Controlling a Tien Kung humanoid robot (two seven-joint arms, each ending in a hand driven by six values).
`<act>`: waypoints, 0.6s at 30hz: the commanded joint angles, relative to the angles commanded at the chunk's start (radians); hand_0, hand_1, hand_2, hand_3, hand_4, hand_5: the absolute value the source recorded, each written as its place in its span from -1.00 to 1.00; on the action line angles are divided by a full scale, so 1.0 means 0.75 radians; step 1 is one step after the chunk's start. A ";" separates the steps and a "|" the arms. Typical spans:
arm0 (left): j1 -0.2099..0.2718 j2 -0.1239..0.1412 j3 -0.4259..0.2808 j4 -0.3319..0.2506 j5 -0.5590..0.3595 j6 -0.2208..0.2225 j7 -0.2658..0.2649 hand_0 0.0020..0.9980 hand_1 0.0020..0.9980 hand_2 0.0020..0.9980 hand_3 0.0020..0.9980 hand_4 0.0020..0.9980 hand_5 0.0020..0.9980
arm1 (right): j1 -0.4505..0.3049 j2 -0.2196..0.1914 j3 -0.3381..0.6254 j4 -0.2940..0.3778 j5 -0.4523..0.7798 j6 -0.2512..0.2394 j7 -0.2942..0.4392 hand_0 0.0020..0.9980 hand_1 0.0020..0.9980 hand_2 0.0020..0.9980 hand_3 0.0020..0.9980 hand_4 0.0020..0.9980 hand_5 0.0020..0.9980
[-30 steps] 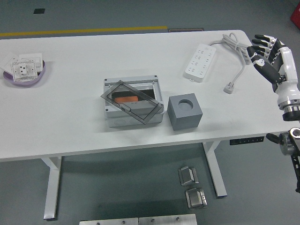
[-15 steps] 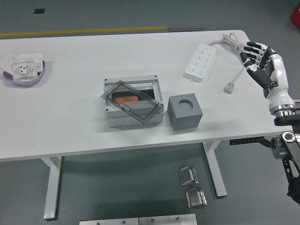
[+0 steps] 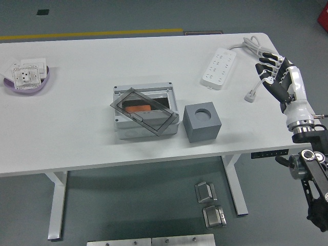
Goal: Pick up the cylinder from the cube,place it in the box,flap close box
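A grey cube (image 3: pixel 202 121) with a round hole in its top stands on the white table (image 3: pixel 77 133), right of the box. The hole looks empty. The grey box (image 3: pixel 145 119) has a smoky clear flap (image 3: pixel 144 111) partly raised over it, with an orange object (image 3: pixel 136 108) inside. My right hand (image 3: pixel 270 68) is over the table's right edge, well right of the cube, fingers spread and empty. The left arm is not in view.
A white power strip (image 3: pixel 219 67) with its cable and plug (image 3: pixel 250 96) lies at the back right, close to my right hand. A purple dish (image 3: pixel 44 82) holding white socket plates (image 3: pixel 27 75) sits at the far left.
My right hand has moved left and down, in over the table's right edge toward the plug. The box, flap and cube have not moved.
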 joint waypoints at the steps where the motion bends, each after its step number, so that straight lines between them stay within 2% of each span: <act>1: -0.001 -0.002 0.004 0.000 -0.005 0.000 -0.002 0.27 0.28 0.28 0.40 0.34 -0.41 | 0.000 0.005 -0.001 -0.002 -0.003 0.000 0.000 0.42 0.35 0.40 0.40 0.60 -0.16; 7: -0.003 -0.012 0.015 0.000 -0.019 0.000 -0.011 0.27 0.28 0.28 0.40 0.34 -0.41 | -0.002 0.014 -0.007 -0.001 -0.023 -0.004 -0.002 0.42 0.35 0.40 0.40 0.59 -0.17; 18: -0.015 -0.020 0.013 0.000 -0.006 0.001 -0.009 0.27 0.28 0.28 0.40 0.34 -0.41 | 0.004 -0.010 -0.020 0.028 -0.084 -0.016 -0.018 0.42 0.35 0.40 0.39 0.58 -0.17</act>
